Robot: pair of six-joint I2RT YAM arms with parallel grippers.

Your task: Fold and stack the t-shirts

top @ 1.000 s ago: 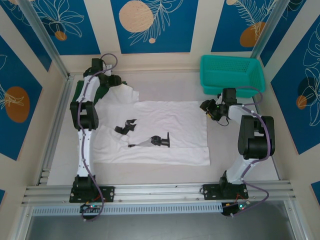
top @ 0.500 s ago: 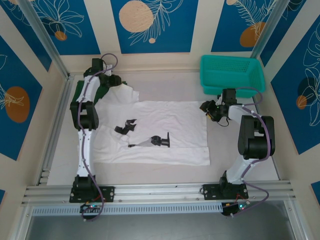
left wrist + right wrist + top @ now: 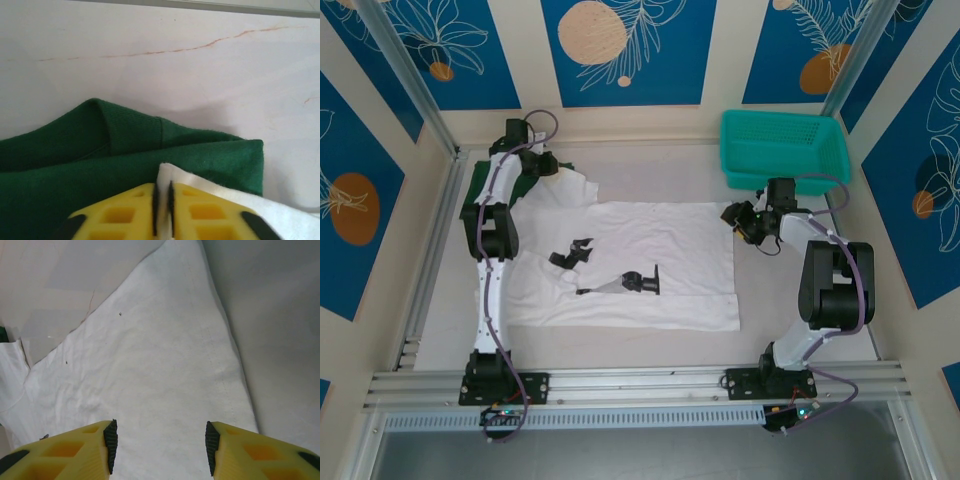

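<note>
The white t-shirt (image 3: 660, 240) lies spread flat mid-table, its black print (image 3: 620, 280) facing up. At the far left, the dark green t-shirt (image 3: 478, 192) peeks from under it, mostly hidden by the left arm. My left gripper (image 3: 546, 166) is at the white shirt's far left corner. In the left wrist view it (image 3: 162, 194) is shut on a fold of white cloth (image 3: 280, 216) that rests over the green shirt (image 3: 100, 165). My right gripper (image 3: 733, 214) hovers open over the white shirt's far right corner (image 3: 150, 365), nothing between its pads (image 3: 110, 442).
A teal mesh basket (image 3: 785, 150) stands at the back right, just behind the right gripper. Bare grey table (image 3: 650, 170) lies beyond the shirt's far edge and along its front. A metal rail (image 3: 640, 385) runs along the near edge.
My left gripper has closed on the white shirt's far left corner. The right arm's elbow has shifted slightly right; its gripper stays open in place.
</note>
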